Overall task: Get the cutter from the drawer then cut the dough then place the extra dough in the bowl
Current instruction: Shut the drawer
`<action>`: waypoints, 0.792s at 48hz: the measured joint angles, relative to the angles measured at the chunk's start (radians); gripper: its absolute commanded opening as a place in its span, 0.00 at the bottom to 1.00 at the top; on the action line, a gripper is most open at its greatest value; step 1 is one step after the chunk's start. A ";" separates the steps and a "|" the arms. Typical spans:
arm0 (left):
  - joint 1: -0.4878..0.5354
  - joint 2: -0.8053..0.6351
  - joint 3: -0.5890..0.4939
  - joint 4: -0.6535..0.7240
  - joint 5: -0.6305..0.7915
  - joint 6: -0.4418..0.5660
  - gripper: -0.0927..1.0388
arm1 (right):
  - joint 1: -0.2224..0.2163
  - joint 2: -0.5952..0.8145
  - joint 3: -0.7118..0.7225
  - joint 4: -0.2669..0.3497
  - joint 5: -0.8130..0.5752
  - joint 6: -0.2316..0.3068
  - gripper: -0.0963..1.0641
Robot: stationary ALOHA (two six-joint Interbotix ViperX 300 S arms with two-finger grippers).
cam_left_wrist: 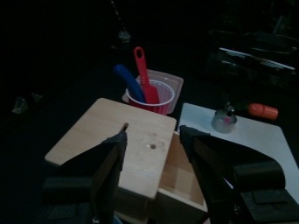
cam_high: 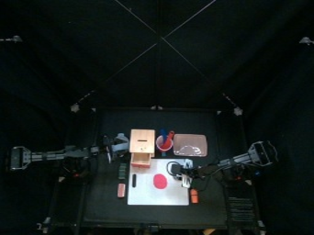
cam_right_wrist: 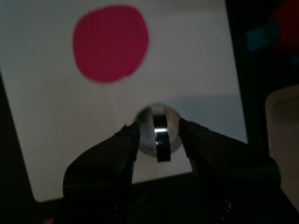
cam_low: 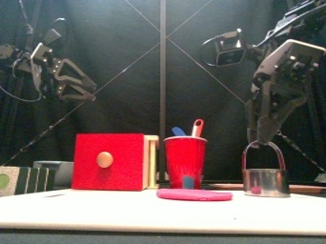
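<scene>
My right gripper [cam_low: 261,136] is shut on the wire handle of the round metal cutter [cam_low: 265,181], which hangs just over the white cutting board [cam_high: 145,195] to the right of the flat pink dough disc [cam_high: 160,183]. In the right wrist view the cutter [cam_right_wrist: 158,115] sits between the jaws of my right gripper [cam_right_wrist: 159,133], with the dough [cam_right_wrist: 114,42] beyond it. My left gripper [cam_left_wrist: 152,131] is open above the top of the wooden box [cam_left_wrist: 117,144]. Its red drawer front [cam_low: 109,162] looks pulled out toward the table's front.
A red cup [cam_low: 186,160] holding a blue and a red toy knife stands right of the box. A pale tray-like shape [cam_high: 192,145] lies behind the board at the right. Small orange-red toys lie at the board's left edge [cam_high: 121,190] and right edge [cam_high: 196,195].
</scene>
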 measured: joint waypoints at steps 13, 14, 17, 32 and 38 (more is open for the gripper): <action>0.132 0.261 -0.307 0.046 0.314 0.006 0.75 | 0.000 0.262 -0.256 -0.009 -0.032 0.005 0.51; 0.135 0.279 -0.336 0.077 0.356 0.006 0.71 | 0.000 0.281 -0.272 -0.009 -0.032 0.000 0.47; 0.137 0.314 -0.397 0.147 0.430 0.008 0.60 | 0.000 0.318 -0.299 -0.009 -0.037 0.002 0.37; 0.158 0.469 -0.595 0.425 0.627 0.034 0.40 | 0.000 0.449 -0.416 -0.011 -0.078 -0.006 0.24; 0.166 0.588 -0.678 0.410 0.736 0.144 0.40 | -0.002 0.479 -0.439 -0.009 -0.080 -0.009 0.24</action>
